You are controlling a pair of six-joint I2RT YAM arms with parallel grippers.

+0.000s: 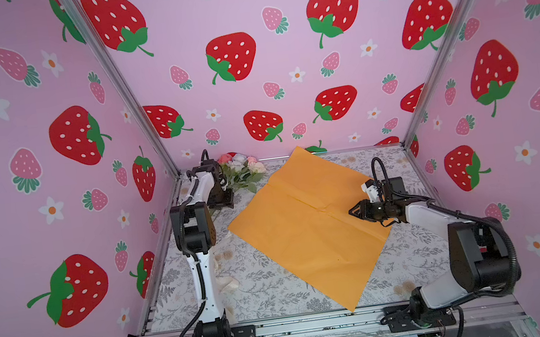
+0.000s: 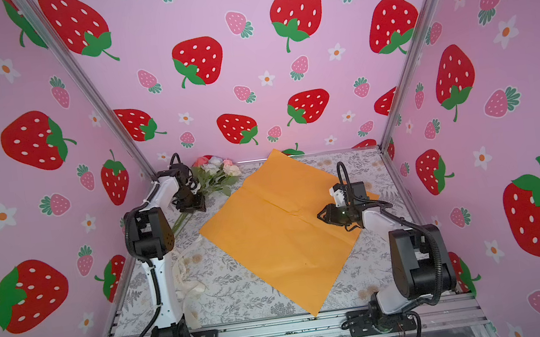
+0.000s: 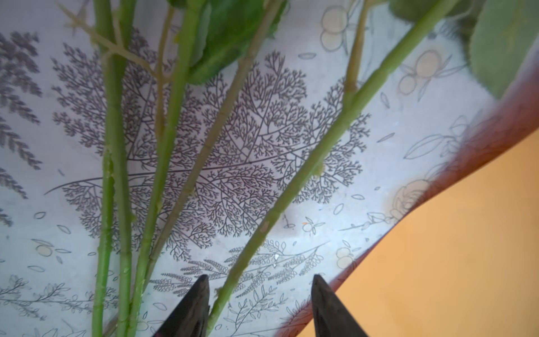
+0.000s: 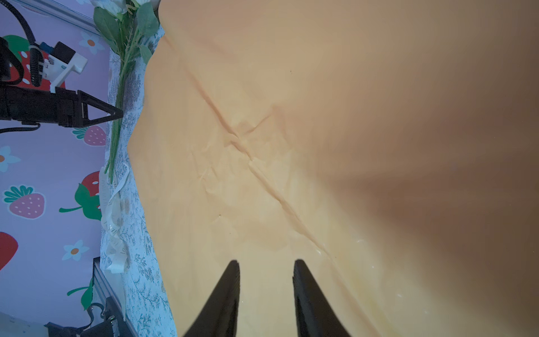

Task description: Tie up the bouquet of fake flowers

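The bouquet of fake flowers lies at the back left of the table, its pink and white heads toward the back wall. Its long green stems run toward the front. My left gripper points down over those stems. It is open, and in the left wrist view one stem passes between its fingertips, close to one finger, while the others lie outside. My right gripper hovers open over the orange paper with nothing between its fingers. The right wrist view shows the bouquet far off.
A large orange wrapping paper sheet lies spread across the middle of the floral table, and its edge runs close beside the stems. A cream printed ribbon lies crumpled along the left side near the left arm.
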